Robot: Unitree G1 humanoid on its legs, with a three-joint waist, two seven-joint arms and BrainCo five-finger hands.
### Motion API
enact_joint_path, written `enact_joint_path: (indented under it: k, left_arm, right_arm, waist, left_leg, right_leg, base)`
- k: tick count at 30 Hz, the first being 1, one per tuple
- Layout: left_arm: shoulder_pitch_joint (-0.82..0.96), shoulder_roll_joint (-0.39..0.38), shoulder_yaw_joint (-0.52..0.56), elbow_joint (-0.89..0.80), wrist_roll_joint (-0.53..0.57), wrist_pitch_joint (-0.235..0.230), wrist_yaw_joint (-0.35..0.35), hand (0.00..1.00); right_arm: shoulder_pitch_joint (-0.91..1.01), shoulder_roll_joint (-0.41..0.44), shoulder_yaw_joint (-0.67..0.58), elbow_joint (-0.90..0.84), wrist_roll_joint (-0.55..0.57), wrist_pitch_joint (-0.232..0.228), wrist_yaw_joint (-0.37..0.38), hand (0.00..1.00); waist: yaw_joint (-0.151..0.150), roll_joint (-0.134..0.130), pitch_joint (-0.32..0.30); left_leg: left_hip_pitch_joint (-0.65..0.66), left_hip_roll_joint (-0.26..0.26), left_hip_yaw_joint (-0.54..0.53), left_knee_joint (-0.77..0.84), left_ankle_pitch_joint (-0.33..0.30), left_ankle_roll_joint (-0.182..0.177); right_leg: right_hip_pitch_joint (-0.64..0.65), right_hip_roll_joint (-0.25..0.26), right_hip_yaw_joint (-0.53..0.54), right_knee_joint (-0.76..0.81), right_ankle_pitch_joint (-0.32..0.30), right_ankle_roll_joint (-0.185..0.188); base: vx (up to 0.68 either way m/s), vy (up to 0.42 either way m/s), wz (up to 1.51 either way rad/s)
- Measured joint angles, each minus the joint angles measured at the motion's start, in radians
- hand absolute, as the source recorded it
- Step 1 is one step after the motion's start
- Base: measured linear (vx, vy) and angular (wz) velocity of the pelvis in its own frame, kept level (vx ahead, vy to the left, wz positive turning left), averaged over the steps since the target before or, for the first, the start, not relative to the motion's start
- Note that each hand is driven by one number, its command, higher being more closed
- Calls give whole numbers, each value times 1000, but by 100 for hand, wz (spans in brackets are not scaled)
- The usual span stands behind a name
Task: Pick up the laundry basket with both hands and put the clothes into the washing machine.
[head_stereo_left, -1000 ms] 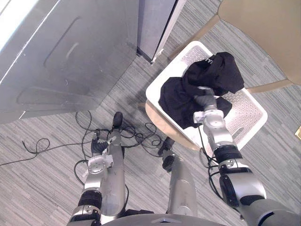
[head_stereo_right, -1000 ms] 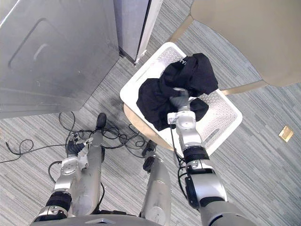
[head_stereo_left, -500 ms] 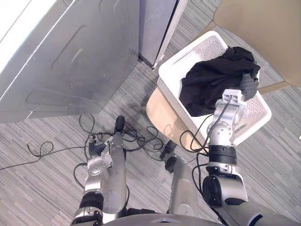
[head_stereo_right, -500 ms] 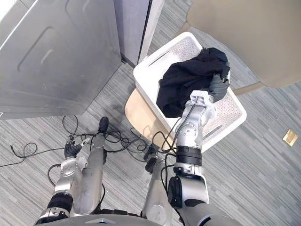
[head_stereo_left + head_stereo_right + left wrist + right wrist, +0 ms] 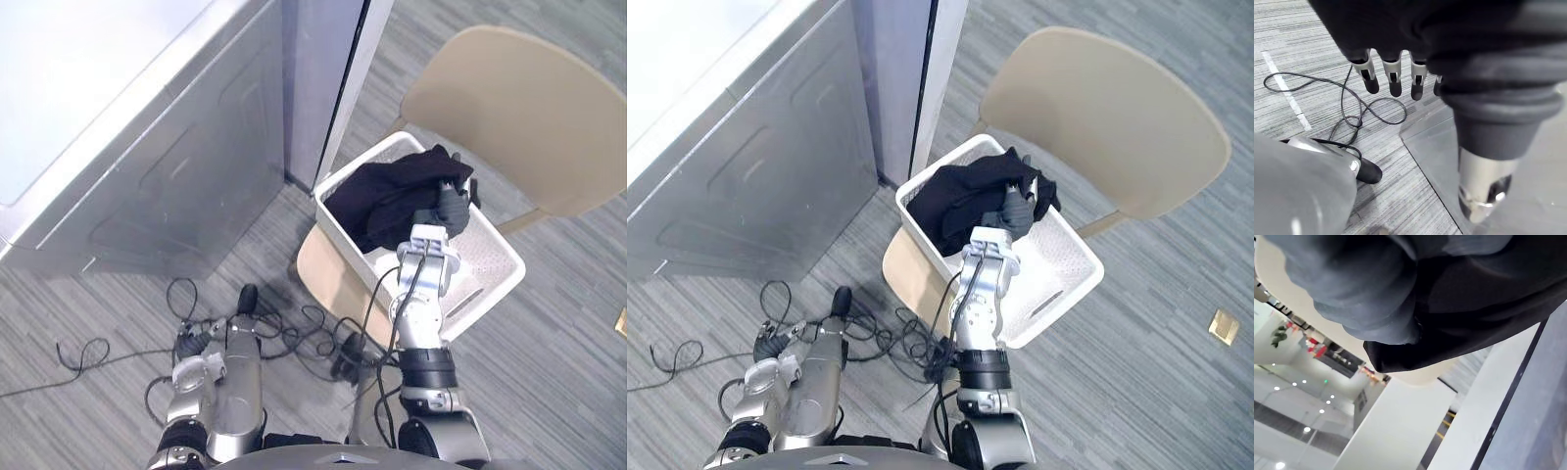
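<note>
Our right hand (image 5: pixel 446 204) is raised over the basket with its dark ribbed cover turned toward us. Its fingers are sunk in cloth, clenched on it and lifting it. What they are buried in is a bundle of soft black clothing (image 5: pixel 387 206). In the right wrist view the same black cloth lies close against the hand's cover.

The clothing is heaped in the far left half of a white perforated plastic laundry basket (image 5: pixel 490 264), and one fold rises beside the hand up to the far rim. The near right half of the basket's floor is bare. The basket rests on the seat of a beige moulded chair (image 5: pixel 519 117). We see the seat's rounded edge below the basket's near left wall, and the curved backrest stands beyond the basket.

Our left hand (image 5: pixel 1393 76) hangs low at the robot's left side, well apart from the basket. Its dark-tipped fingers are straight and relaxed, the thumb is set apart, and there is nothing in it. Below it is the grey striped carpet (image 5: pixel 549 372).

To the left of the chair stands the large silver-grey washing machine with a pale top (image 5: pixel 147 166), its metal side facing us. A tall grey panel with a black edge (image 5: pixel 318 69) stands just beside the machine, and the panel's foot is near the basket's left corner. A small tan square object (image 5: pixel 1223 326) lies on the carpet to the right, well apart from the chair.
</note>
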Motion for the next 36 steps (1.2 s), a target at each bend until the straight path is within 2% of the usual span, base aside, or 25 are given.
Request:
enact_joint_path:
  k: [8, 13, 16, 17, 20, 22, 24, 27, 29, 30, 31, 36]
  left_arm:
    - [76, 10, 28, 113, 25, 10, -24, 0]
    - [96, 0, 98, 159, 32, 17, -37, 0]
    - [122, -13, 216, 178, 2, 18, -42, 0]
    - [136, -21, 316, 200, -25, 23, -39, 0]
    - [163, -19, 469, 200, -66, 41, -28, 0]
    - [169, -14, 551, 168, -86, 43, -9, 0]
    - [169, -11, 635, 6, -127, 43, 17, 0]
    - [173, 8, 670, -250, -165, 26, 74, 0]
    - [173, 31, 669, -551, -168, -2, 133, 0]
    - [172, 34, 667, -632, -162, -12, 150, 0]
    - [170, 45, 660, -837, -150, -40, 194, 0]
    - [168, 71, 576, -1117, -23, -72, 283, 0]
  right_arm:
    - [43, 5, -3, 0, 12, 0, 9, 100]
    - [43, 6, -22, 0, 15, 0, 10, 100]
    - [43, 8, -59, 0, 32, -3, 9, 100]
    - [43, 8, -76, 0, 32, -13, 9, 100]
    - [43, 7, -102, -3, 32, -23, 8, 100]
    - [44, 6, -120, -11, 32, -26, 7, 100]
    - [44, 6, -136, -49, 32, -39, 5, 100]
    - [52, 6, -138, -82, 31, -45, 5, 100]
    - [67, 5, -137, -85, 31, -53, 4, 100]
    - [70, 5, -137, -85, 31, -53, 4, 100]
    - [73, 4, -137, -85, 31, -53, 3, 100]
    - [74, 1, -128, -85, 29, -52, -1, 100]
  waist:
    - [-2, 3, -182]
    - [8, 12, -256]
    - [10, 20, -304]
    - [11, 25, -327]
    - [15, 38, -348]
    - [28, 50, -366]
    - [43, 62, -379]
    - [58, 61, -409]
    - [71, 59, -437]
    - [72, 60, -440]
    - [71, 66, -441]
    - [64, 86, -453]
  left_leg:
    - [148, 20, 10, -112, 17, -11]
    - [211, 30, 1, -131, 8, -22]
    - [221, 29, -20, -138, 7, -22]
    - [221, 29, -27, -138, 6, -21]
    - [238, 26, -34, -140, 6, -20]
    - [246, 26, -39, -139, 3, -15]
    - [254, 24, -49, -138, -1, -9]
    - [255, 24, -49, -138, -5, -6]
    - [258, 24, -39, -137, -6, -5]
    - [259, 23, -35, -136, -6, -6]
    - [264, 21, -27, -128, -14, 0]
    - [288, 18, 0, -126, -22, 6]
  right_leg:
    - [163, 37, -30, -143, 22, 23]
    - [252, 59, -54, -203, 29, 27]
    - [283, 71, -78, -228, 29, 28]
    - [292, 74, -89, -237, 30, 28]
    - [320, 80, -98, -250, 33, 30]
    - [335, 85, -99, -263, 36, 31]
    - [355, 87, -109, -270, 37, 31]
    - [357, 89, -109, -273, 38, 30]
    - [358, 90, -98, -283, 46, 31]
    - [359, 89, -95, -287, 49, 31]
    - [370, 90, -91, -303, 60, 28]
    - [387, 90, -63, -334, 78, 25]
  base:
    - [86, -39, 0]
    - [41, -63, 7]
    - [-11, -50, 20]
    - [-14, -24, 14]
    - [-12, -36, 11]
    - [-29, -29, 8]
    - [-38, -18, 13]
    - [-18, -7, 1]
    - [-10, -5, -11]
    - [-32, 10, -17]
    - [-29, 10, -14]
    - [-37, 12, -15]
